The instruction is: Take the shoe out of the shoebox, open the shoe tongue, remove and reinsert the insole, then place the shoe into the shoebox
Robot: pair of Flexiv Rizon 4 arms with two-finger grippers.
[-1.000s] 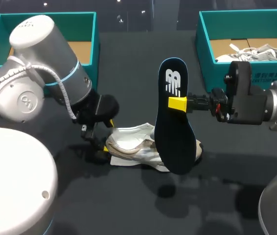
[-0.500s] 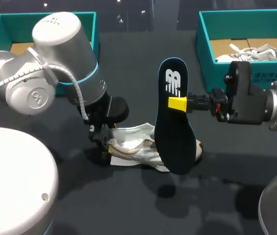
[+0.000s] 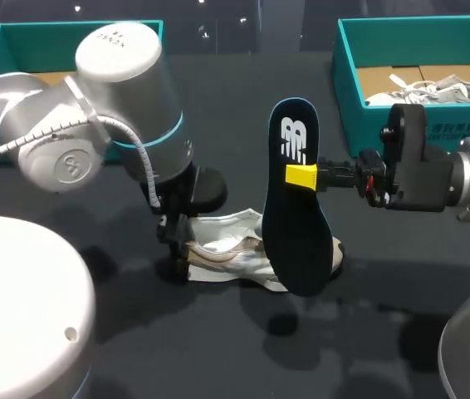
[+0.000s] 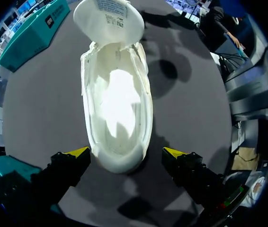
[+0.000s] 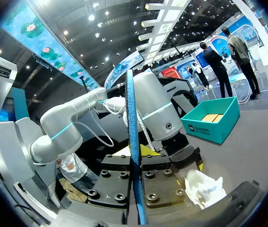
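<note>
A white shoe [image 3: 235,258] stands on its sole on the dark table, its tongue pulled open and its inside bare [image 4: 117,109]. My left gripper [image 4: 126,152] stands open over the shoe's heel, one yellow tip on each side of it, not touching. In the head view the left gripper [image 3: 177,245] sits at the shoe's left end. My right gripper [image 3: 308,176] is shut on the dark blue insole [image 3: 296,199], held upright above the shoe. In the right wrist view the insole [image 5: 133,142] shows edge-on between the right gripper's fingers [image 5: 138,156].
A teal shoebox [image 3: 347,66] at the back right holds another white shoe [image 3: 434,87]. A second teal box [image 3: 148,58] stands at the back left, partly hidden by my left arm. Bare dark table lies in front of the shoe.
My left arm has swung rightward and brought its open gripper closer over the shoe's heel. The right arm and insole have stayed still.
</note>
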